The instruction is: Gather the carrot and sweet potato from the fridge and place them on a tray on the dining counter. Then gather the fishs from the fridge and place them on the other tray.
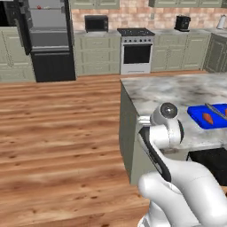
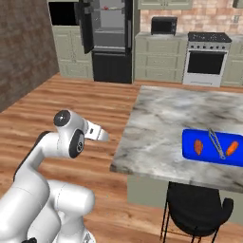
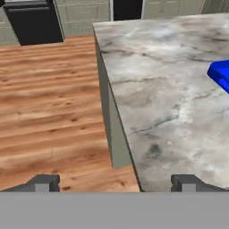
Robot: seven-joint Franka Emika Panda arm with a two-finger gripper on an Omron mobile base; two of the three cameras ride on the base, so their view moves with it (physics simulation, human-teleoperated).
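Note:
The carrot [image 2: 231, 148] and the sweet potato [image 2: 199, 147] lie on a blue tray [image 2: 209, 157] on the marble dining counter [image 2: 166, 114], with a slim grey object [image 2: 217, 144] between them. In the left base view the sweet potato [image 1: 207, 118] rests on the same tray [image 1: 197, 114]. The black fridge [image 2: 110, 42] stands far back with its doors open; a small red thing [image 2: 112, 7] sits on an upper shelf. My gripper [image 3: 115, 183] is open and holds nothing. It hangs over the counter's near corner and the wooden floor, well left of the tray [image 3: 221, 74].
A black stool [image 2: 197, 209] stands under the counter's near edge. Along the back wall are green cabinets, a stove [image 2: 205, 57] and a microwave [image 2: 163, 24]. Wooden floor [image 1: 57, 133] stretches between the counter and the fridge [image 1: 48, 40].

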